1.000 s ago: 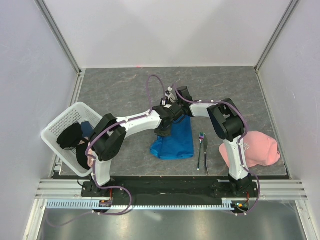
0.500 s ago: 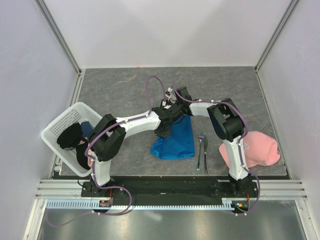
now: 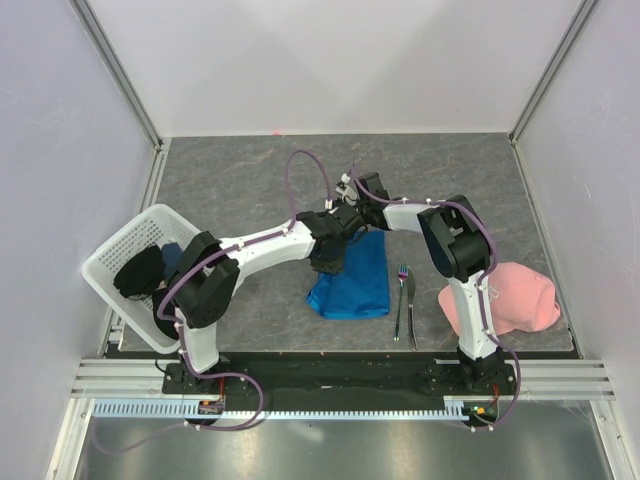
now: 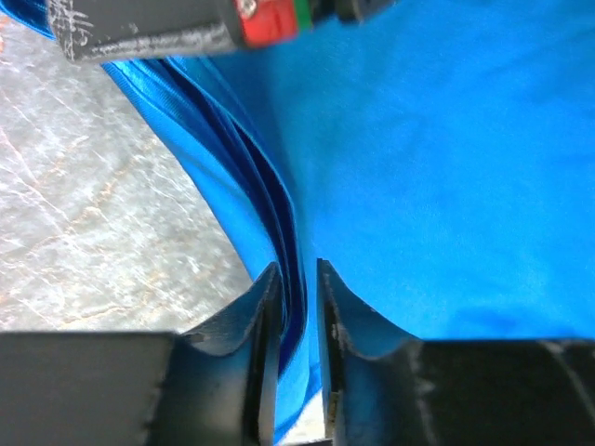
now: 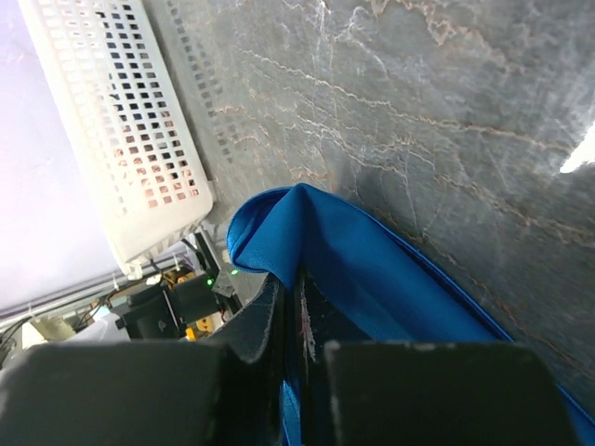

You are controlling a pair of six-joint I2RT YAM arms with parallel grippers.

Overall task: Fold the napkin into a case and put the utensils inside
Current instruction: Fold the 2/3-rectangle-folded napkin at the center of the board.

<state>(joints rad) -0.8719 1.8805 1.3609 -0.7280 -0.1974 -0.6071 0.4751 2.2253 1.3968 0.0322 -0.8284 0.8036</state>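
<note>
Little had been altered: the napkin was left half-folded just beside the utensils, its far edge pinched shut by the right gripper, its layered edge straddled by the narrowly parted left gripper, grip unclear. Folding was judged unfinished.

Top view: far left corner of napkin hidden under both wrists, fingertips unseen

Left gripper: fold sits in gap, pinch or mere straddle unclear; napkin cut by top and right edges

Right gripper: finger bases cut by bottom edge

Basket: dark contents unidentifiable, part behind left arm

Pink cloth part behind right arm

Knife too thin to read blade
</note>
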